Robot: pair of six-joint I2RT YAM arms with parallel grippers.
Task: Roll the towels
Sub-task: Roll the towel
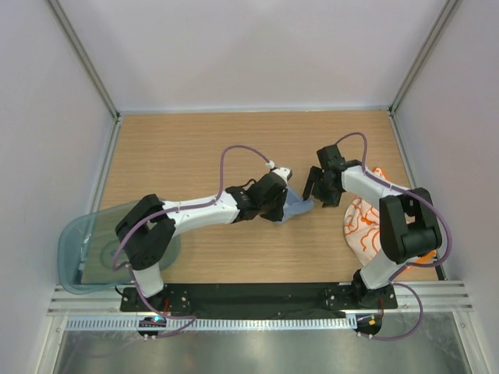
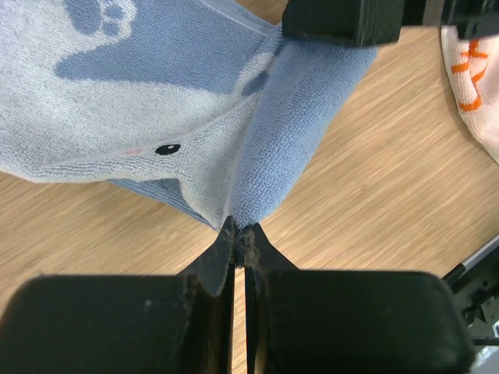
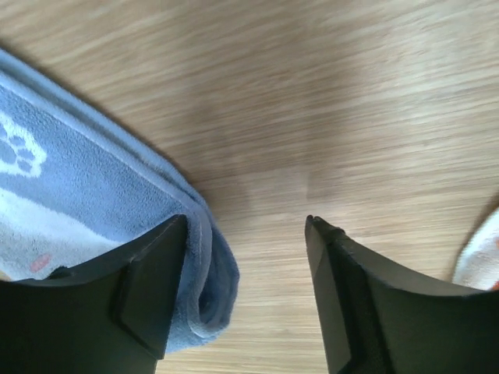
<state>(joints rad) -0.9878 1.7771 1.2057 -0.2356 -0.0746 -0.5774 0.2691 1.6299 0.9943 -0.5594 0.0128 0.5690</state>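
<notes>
A pale blue towel (image 1: 299, 206) with paw prints lies mid-table, partly folded over. My left gripper (image 1: 278, 210) is shut on a corner of it; in the left wrist view the cloth (image 2: 195, 101) bunches into the pinched fingertips (image 2: 240, 227). My right gripper (image 1: 316, 192) stands open just right of the towel. In the right wrist view its jaws (image 3: 245, 222) are wide apart, and the towel's curled edge (image 3: 199, 273) lies against the left finger. Orange and white patterned towels (image 1: 361, 222) are heaped at the right, under the right arm.
A translucent blue-green tray (image 1: 78, 249) sits at the near left beside the left arm's base. Pale walls close in the table on three sides. A corner of the patterned towels (image 3: 479, 261) shows at the right wrist view's edge.
</notes>
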